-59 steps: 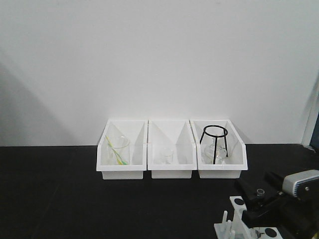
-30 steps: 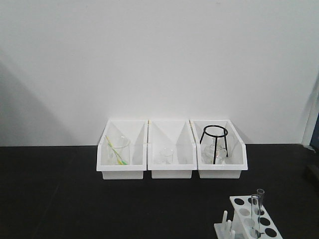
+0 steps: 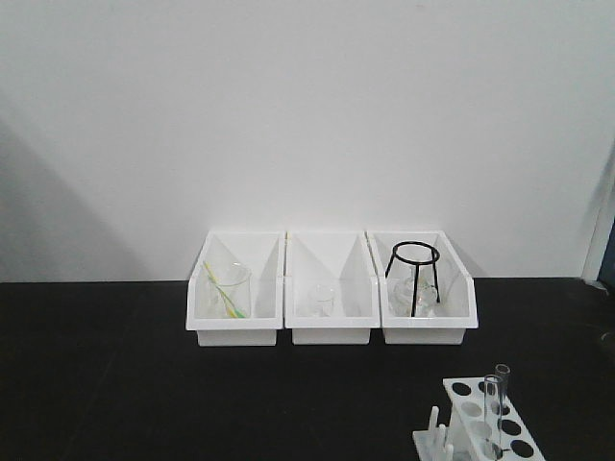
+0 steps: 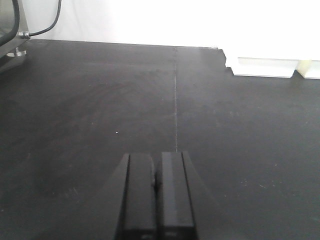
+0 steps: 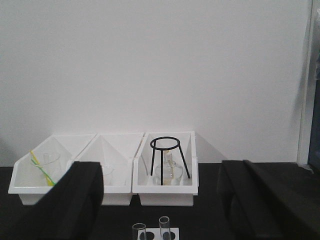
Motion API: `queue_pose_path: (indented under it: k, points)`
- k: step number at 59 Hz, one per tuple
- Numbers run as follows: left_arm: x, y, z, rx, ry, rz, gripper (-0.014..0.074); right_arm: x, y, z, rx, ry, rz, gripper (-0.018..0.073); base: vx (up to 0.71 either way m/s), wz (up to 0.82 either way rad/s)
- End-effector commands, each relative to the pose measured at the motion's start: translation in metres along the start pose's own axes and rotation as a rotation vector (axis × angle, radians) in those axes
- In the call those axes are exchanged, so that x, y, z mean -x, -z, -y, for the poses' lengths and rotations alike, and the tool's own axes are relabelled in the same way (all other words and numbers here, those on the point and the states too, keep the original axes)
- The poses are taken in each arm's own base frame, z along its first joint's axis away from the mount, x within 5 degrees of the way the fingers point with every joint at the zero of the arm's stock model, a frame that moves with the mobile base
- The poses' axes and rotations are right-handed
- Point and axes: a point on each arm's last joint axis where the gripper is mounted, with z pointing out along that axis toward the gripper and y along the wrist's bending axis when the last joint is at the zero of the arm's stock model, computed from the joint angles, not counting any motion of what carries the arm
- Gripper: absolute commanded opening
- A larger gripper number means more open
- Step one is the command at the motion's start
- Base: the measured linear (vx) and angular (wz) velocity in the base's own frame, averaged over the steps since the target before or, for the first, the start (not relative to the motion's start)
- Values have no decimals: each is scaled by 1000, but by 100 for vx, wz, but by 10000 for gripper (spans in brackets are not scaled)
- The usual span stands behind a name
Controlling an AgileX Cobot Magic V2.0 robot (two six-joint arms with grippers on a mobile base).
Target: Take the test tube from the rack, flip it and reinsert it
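The white rack [image 3: 468, 411] stands at the front right of the black table. Two clear test tubes [image 3: 498, 399] stand upright in its holes, close together. In the right wrist view their rims [image 5: 164, 222] and the rack's top plate [image 5: 173, 234] show at the bottom edge. My right gripper [image 5: 160, 172] is open wide and empty. It hangs back from the tubes, with one dark finger [image 5: 75, 200] on each side of the view. My left gripper [image 4: 156, 161] is shut and empty, low over bare black table. Neither gripper shows in the front view.
Three white open-fronted bins stand in a row at the back. The left bin [image 3: 235, 328] holds a beaker with a yellow-green stick. The middle bin [image 3: 330, 328] holds a small beaker. The right bin [image 3: 428, 328] holds a black tripod stand [image 3: 414, 274] and a flask.
Two seconds ago my right arm was at the rack, by a tube's rim. It has since drawn back out of the front view, and both tubes stand free in the rack.
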Motion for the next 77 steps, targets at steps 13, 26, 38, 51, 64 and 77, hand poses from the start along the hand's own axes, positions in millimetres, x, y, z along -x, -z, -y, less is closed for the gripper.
queue_pose_path:
  k: [13,26,38,51,64,77]
  points:
    - [8,1,2,-23,2,96,-6,18,12,0,-10,50,98,531,0,0]
    - [8,1,2,-23,2,96,-6,17,60,3,-54,132,106,438,0,0]
    - [8,1,2,-23,2,96,-6,-1,86,4,-61,198,-39,277,0,0]
    - [8,1,2,-23,2,96,-6,-18,103,5,-64,195,6,76,0,0]
    - [8,1,2,-23,2,96,-6,-58,82,5,-33,156,75,-15,0,0]
    - [8,1,2,-23,2,96,-6,-113,66,9,-24,160,33,-13,0,0]
